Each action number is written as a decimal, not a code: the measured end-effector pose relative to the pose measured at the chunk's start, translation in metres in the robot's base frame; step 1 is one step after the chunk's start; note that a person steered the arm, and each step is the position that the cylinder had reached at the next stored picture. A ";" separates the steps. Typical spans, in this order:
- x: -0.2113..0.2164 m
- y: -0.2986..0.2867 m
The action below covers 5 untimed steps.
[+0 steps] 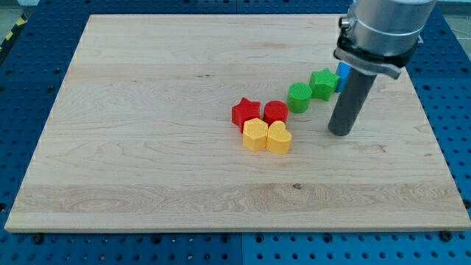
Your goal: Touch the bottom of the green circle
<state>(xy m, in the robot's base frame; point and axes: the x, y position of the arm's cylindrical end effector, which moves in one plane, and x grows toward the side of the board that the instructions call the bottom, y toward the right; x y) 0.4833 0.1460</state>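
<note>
A pale wooden board [147,110] is seen filling most of the view, laid on a blue perforated table [449,88]. From the view's top right, the arm's grey housing [386,29] is seen coming down and ending in a straight dark rod [349,103]. No jaws are carried by this tool; it is a single rod, and my tip [339,133] is set on the board, clamped on nothing.

The green circle [299,97] is found right of the board's centre, touching the green star [323,82] at its upper right. A blue block [343,72], partly hidden by the rod, is seen just beyond the star. My tip is placed to the lower right of the green circle, near but apart from it.

Left of the circle, a red star [246,112] and a red circle [276,112] are clustered with a yellow hexagon [255,135] and a yellow heart [279,138] below them.
</note>
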 end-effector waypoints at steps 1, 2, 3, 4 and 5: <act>0.001 -0.005; 0.003 -0.007; 0.005 -0.011; -0.002 -0.017; -0.008 -0.031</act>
